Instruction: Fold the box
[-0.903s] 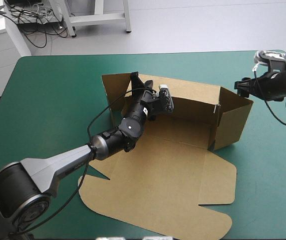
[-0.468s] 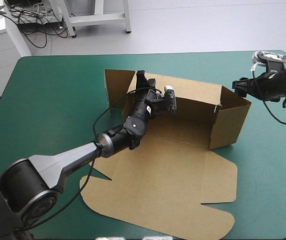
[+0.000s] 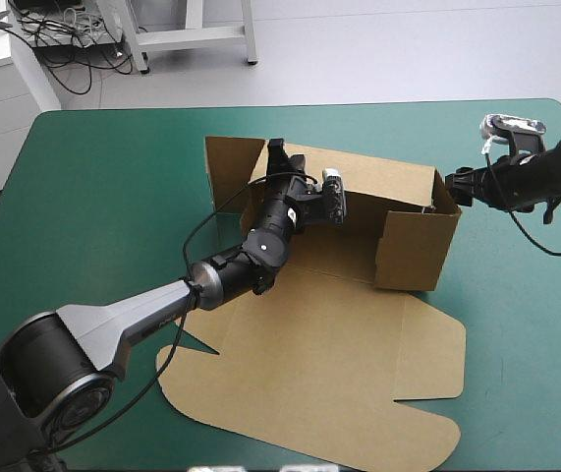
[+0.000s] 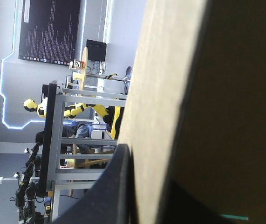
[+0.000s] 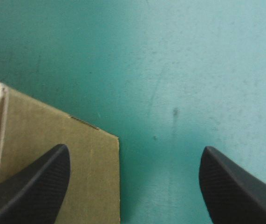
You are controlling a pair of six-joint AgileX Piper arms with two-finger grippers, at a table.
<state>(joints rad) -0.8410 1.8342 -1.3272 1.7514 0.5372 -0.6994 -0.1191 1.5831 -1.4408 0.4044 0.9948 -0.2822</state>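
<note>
Brown box (image 3: 329, 334) lies lengthwise left-to-right on the desk (image 3: 93, 197). Its right end wall (image 3: 416, 246) touches my wide-open, empty right claw (image 3: 455, 187). My left claw (image 3: 278, 155) pinches the back wall (image 3: 378, 177).

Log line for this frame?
left end effector: shut on box back wall | right end effector: open, at box's right end | lid: flat

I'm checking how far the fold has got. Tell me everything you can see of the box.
The box is one cut sheet of brown board, half formed. Its long far wall stands upright, gripped at its top edge by the left pincer. A right end wall stands folded round to a corner, with the open right pincer at its top. A flap stands at the far left. The wide lid panel, with round-cornered flaps, lies flat on the teal-green cover.
</note>
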